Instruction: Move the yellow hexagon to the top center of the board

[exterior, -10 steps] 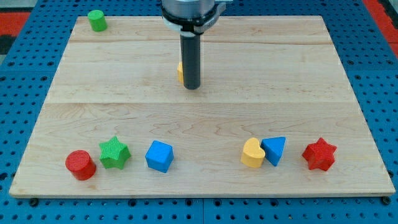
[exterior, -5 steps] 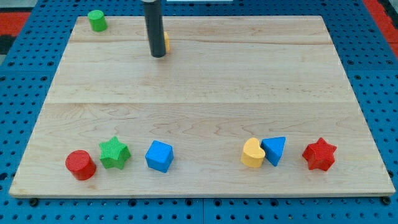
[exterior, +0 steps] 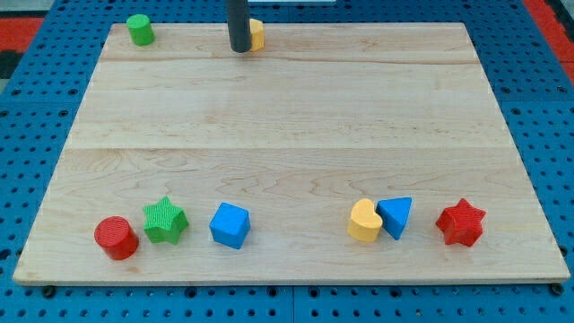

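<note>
The yellow hexagon (exterior: pixel 257 35) sits at the board's top edge, a little left of centre, mostly hidden behind my rod; only its right side shows. My tip (exterior: pixel 239 49) rests on the board just left of and in front of the hexagon, touching or nearly touching it.
A green cylinder (exterior: pixel 139 29) stands at the top left corner. Along the bottom, from left: a red cylinder (exterior: pixel 116 238), a green star (exterior: pixel 165 220), a blue cube (exterior: pixel 230 224), a yellow heart (exterior: pixel 363 221) touching a blue triangle (exterior: pixel 395 215), and a red star (exterior: pixel 461 222). The wooden board (exterior: pixel 296 135) lies on blue pegboard.
My rod has moved from the board's upper middle up to the top edge. The yellow hexagon has moved up with it, from mid-board to the top edge.
</note>
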Controlling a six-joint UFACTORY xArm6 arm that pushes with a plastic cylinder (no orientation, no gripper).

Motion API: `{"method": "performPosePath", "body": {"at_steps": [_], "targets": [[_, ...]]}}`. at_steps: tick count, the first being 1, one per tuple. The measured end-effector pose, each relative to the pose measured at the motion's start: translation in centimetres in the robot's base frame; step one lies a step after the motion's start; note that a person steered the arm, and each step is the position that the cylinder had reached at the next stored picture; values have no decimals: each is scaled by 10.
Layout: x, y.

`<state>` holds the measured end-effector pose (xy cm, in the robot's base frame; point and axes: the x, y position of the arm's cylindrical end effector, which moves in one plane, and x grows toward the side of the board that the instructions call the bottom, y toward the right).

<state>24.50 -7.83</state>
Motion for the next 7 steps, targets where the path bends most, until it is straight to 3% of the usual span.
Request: {"method": "performPosePath", "body": {"at_steps": [1,3,5,7], "targets": [[-1,-45],[-27,24],[-25,57],[61,35]]}}
